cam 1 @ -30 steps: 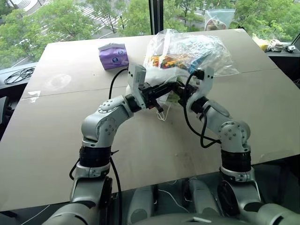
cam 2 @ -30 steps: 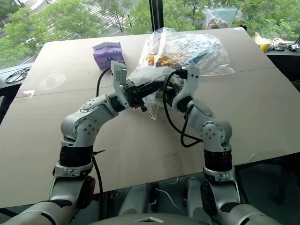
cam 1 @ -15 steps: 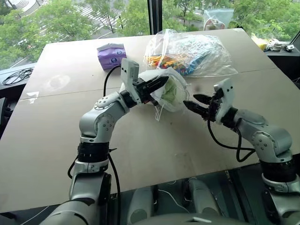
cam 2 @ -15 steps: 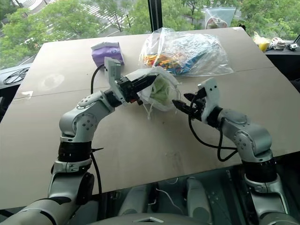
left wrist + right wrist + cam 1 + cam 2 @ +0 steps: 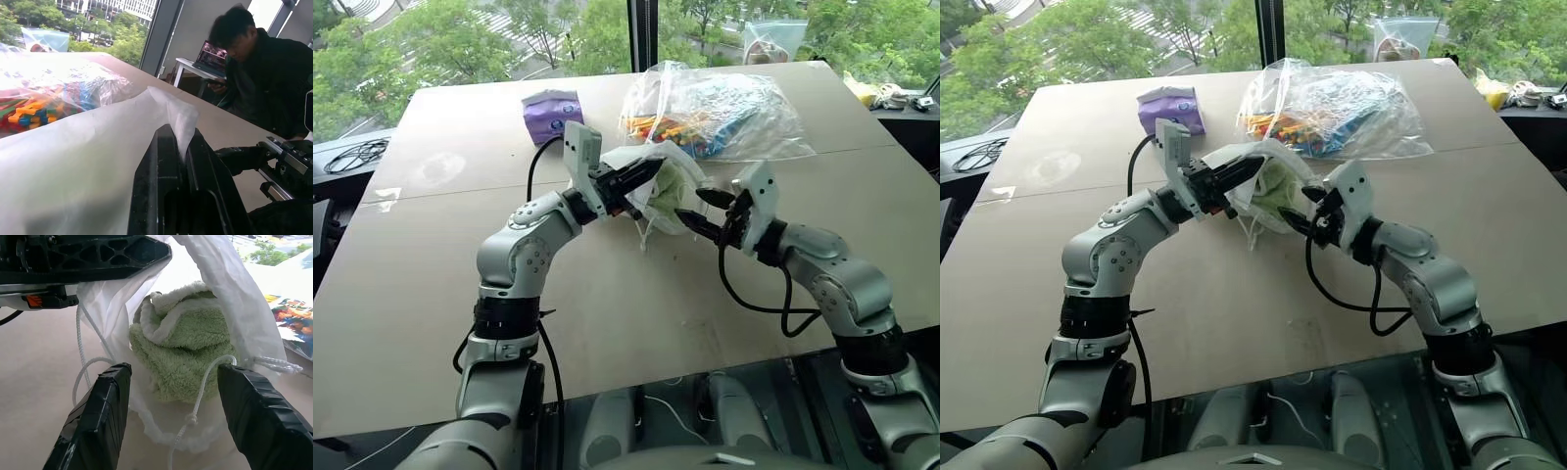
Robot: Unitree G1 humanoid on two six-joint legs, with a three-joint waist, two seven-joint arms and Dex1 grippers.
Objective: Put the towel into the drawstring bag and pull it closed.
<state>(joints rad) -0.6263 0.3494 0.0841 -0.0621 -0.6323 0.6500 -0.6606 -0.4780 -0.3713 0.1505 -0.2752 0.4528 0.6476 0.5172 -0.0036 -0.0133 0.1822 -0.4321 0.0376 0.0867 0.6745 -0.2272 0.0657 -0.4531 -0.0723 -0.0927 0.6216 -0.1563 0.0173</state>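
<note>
Big tan table [image 5: 460, 323] by a window with trees outside, and a person [image 5: 266, 83] sits off to the side near a laptop [image 5: 211, 53]. Loads of bare tabletop up front; a purple tissue pack [image 5: 551, 115] and clear plastic bag [image 5: 715, 108] sit near the far edge. The left gripper [image 5: 641, 179] is pinched shut on the drawstring bag [image 5: 656, 186] rim, holding it up. The towel [image 5: 183, 350] sits inside the open mouth. The right gripper [image 5: 700, 208] has its fingers spread, empty, right at the mouth.

No legible txt anywhere.
</note>
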